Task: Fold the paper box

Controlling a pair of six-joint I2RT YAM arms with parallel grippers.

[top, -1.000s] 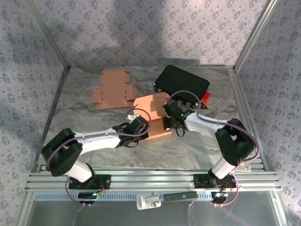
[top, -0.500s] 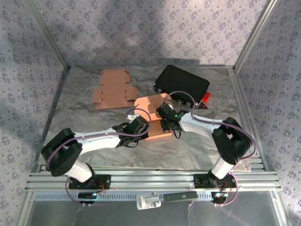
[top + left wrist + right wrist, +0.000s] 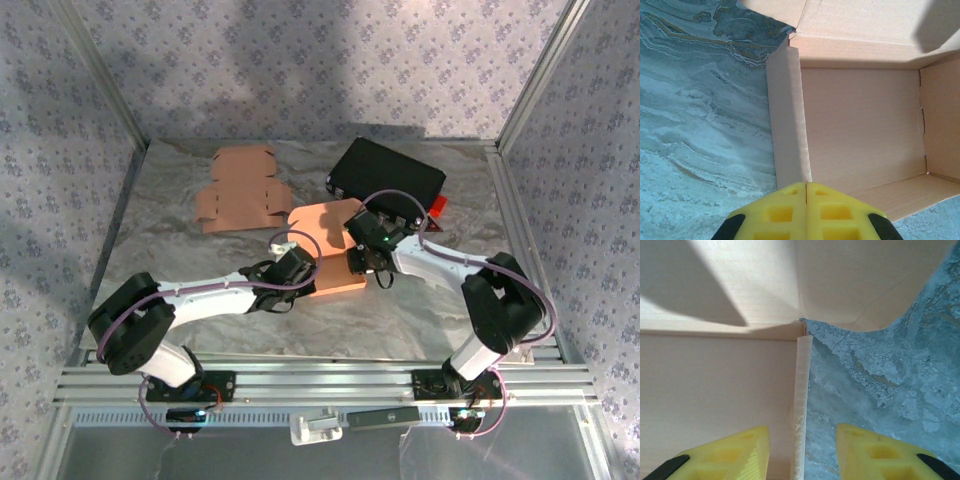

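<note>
My right gripper (image 3: 802, 452) is spread, yellow fingers (image 3: 735, 452) straddling a side wall of the tan cardboard box (image 3: 715, 380).
My left gripper (image 3: 806, 210) is clenched, tips together at the opposite wall; whether card is pinched I cannot tell. The box sits mid-table on the grey marbled tabletop (image 3: 400, 320), a flat cardboard blank (image 3: 240, 188) and black rectangular case (image 3: 388, 178) behind it.

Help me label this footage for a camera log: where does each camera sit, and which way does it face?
Top external: fixed above and behind the arm bases, looking down at the table; left arm and right arm meet at the box.
Left wrist: on the left arm, looking down past the closed left pincer into the box.
Right wrist: on the right arm, looking down past the open right pincer straddling a box wall.
Shared: all views show box and table.
</note>
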